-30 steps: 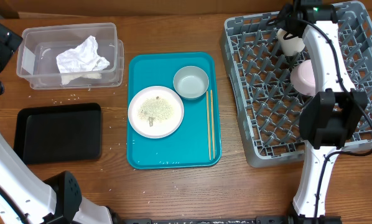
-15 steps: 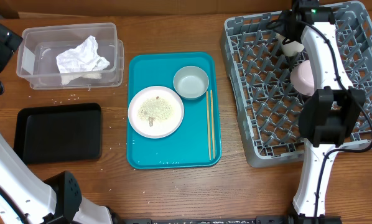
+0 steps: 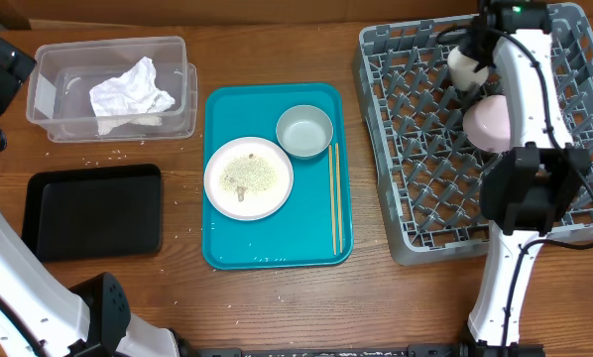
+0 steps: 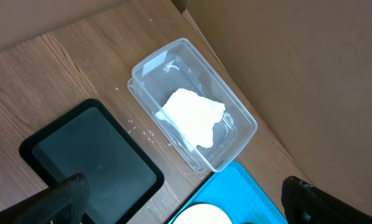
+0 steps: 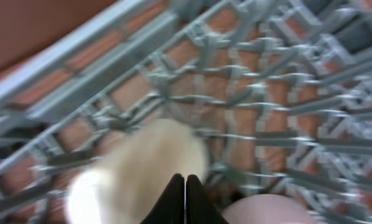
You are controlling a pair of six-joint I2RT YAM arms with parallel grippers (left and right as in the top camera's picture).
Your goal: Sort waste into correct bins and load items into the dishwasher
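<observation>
Over at the dish rack (image 3: 425, 198), the right gripper (image 5: 184, 180) is seen with its two fingers pressed tightly together. A small white cup (image 3: 463, 67) is found right at those fingertips, above the rack's far rows of pegs. The wrist view is heavily blurred, so it cannot be told whether the cup's rim is pinched or merely touched. Just beside the cup, nearer the front, a pale round bowl (image 3: 485, 124) is lodged among the pegs, partly hidden by the arm.

On the other side, the left gripper (image 4: 183, 182) is held high with its fingers spread wide apart, and nothing is caught between them. Below it the clear tub (image 3: 49, 59) is seen, and the crumpled white napkin (image 3: 130, 91) is lying inside. The black tray (image 3: 93, 210) is set just in front of the tub.

In the middle of the surface (image 3: 277, 307), the teal tray (image 3: 227, 109) is loaded with a white plate (image 3: 275, 198), and pale rice scraps (image 3: 245, 175) are scattered across it. A grey bowl (image 3: 321, 139) is placed just beside the plate, and a pair of chopsticks (image 3: 335, 198) is laid along the tray's right edge. A few stray grains can be made out on the surface between the tub and the black tray.
</observation>
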